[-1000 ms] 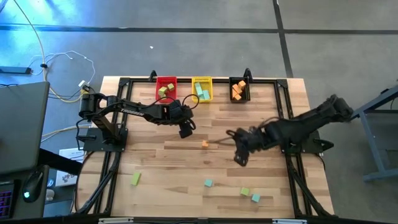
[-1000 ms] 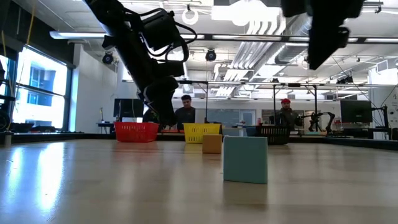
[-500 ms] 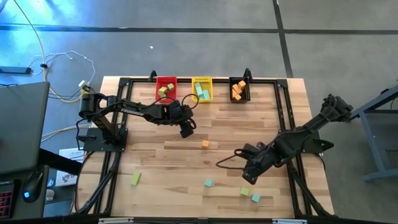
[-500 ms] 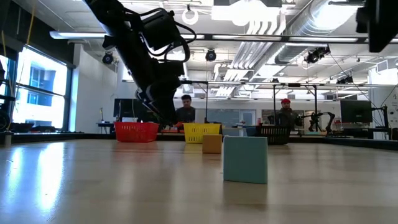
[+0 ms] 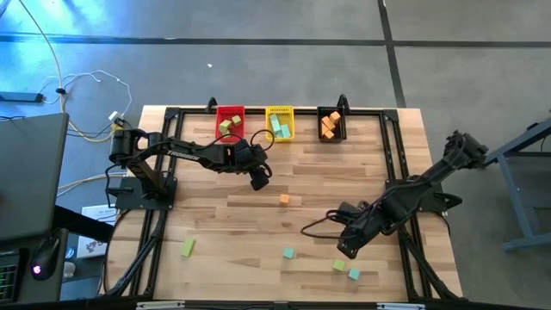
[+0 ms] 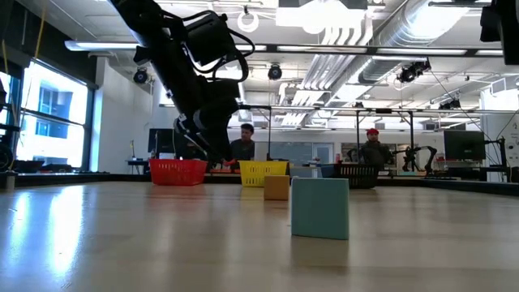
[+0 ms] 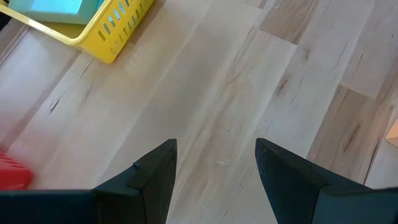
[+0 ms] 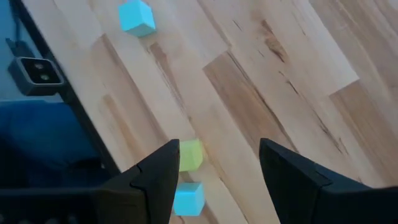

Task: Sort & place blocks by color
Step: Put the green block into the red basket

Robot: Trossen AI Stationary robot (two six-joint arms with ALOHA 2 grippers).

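Two claws, both open, nothing gripped.
Right claw (image 5: 342,251) is held over a yellow-green block (image 5: 339,266); left claw (image 5: 257,182) waits at 11 o'clock on the table (image 5: 379,164).

Pale wood-grain tabletop (image 5: 362,164) is carrying red (image 5: 230,114), yellow (image 5: 280,113) and black bins (image 5: 331,115) (slatted), with orange (image 5: 284,200), teal (image 5: 288,253) and yellow-green blocks (image 5: 188,248) showing brightly.

The teal block (image 7: 53,6) in the yellow bin (image 7: 109,34) is cut off at the edge. So is an orange block (image 7: 393,132).
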